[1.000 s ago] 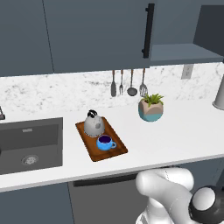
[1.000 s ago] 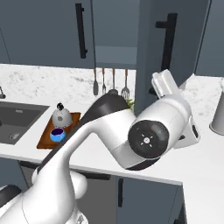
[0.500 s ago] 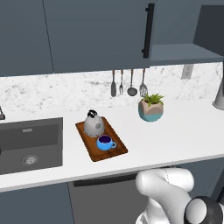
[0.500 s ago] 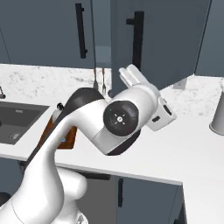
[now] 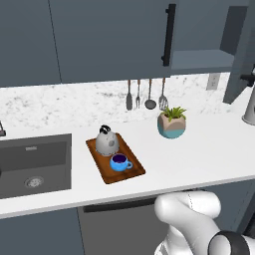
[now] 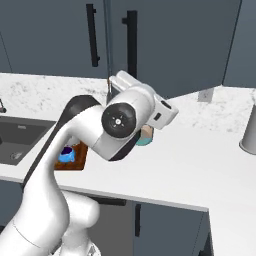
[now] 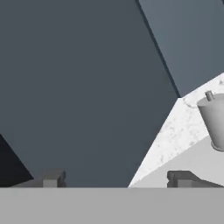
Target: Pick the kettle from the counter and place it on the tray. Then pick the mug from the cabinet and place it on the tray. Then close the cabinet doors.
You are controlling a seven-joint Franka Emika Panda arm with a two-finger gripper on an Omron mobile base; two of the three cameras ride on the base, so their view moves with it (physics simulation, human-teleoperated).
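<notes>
The grey speckled kettle (image 5: 106, 141) and the blue mug (image 5: 119, 162) both stand on the reddish-brown tray (image 5: 130, 175), on the white counter (image 5: 199, 154) right of the sink. The left cabinet door (image 5: 114, 40) is shut. The right cabinet door (image 6: 170, 45) stands partly open, and the shelf (image 5: 201, 61) still shows inside the cabinet. My gripper (image 7: 118, 179) is open with nothing between its fingertips. It faces the flat front of that door from close by. In the right base view my arm hides the kettle, and part of the mug (image 6: 65, 154) shows.
A teal-potted plant (image 5: 172, 124) stands right of the tray. Utensils (image 5: 144, 94) hang on the back wall. The dark sink (image 5: 35, 164) lies at the left. A tall grey container (image 6: 248, 132) stands on the counter at the far right.
The right cabinet door has swung towards shut. In the right base view its black handle has moved left, close to the other door's handle. My arm has followed it to the left.
</notes>
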